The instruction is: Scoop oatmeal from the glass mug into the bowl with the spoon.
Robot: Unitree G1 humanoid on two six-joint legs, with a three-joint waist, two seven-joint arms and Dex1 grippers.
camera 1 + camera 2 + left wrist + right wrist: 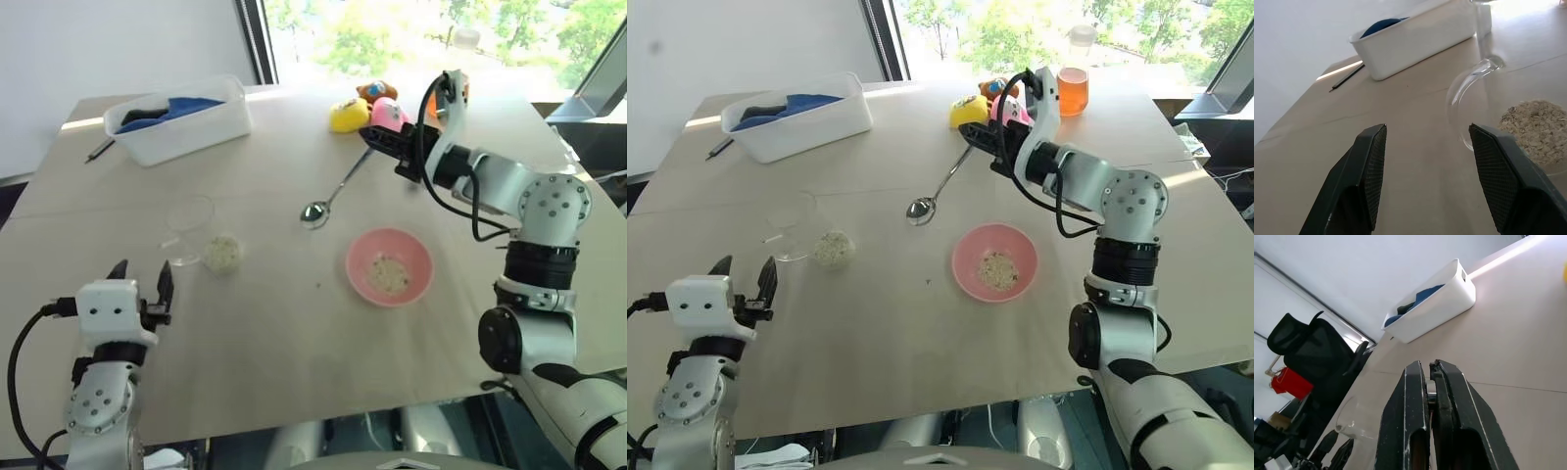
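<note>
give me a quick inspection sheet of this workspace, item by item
surface: pale wooden table, a few stray crumbs near the bowl.
job's things: glass mug stands upright; oatmeal in a clump at the bottom of it; pink bowl upright, holding some oatmeal; spoon held by its handle, head hanging low.
clutter: white tub with blue contents, dark pen, toys, orange tumbler.
grippers: left gripper open, empty; right gripper shut on the spoon.
cables: black cables along the right arm.
surroundings: window, office chair.
</note>
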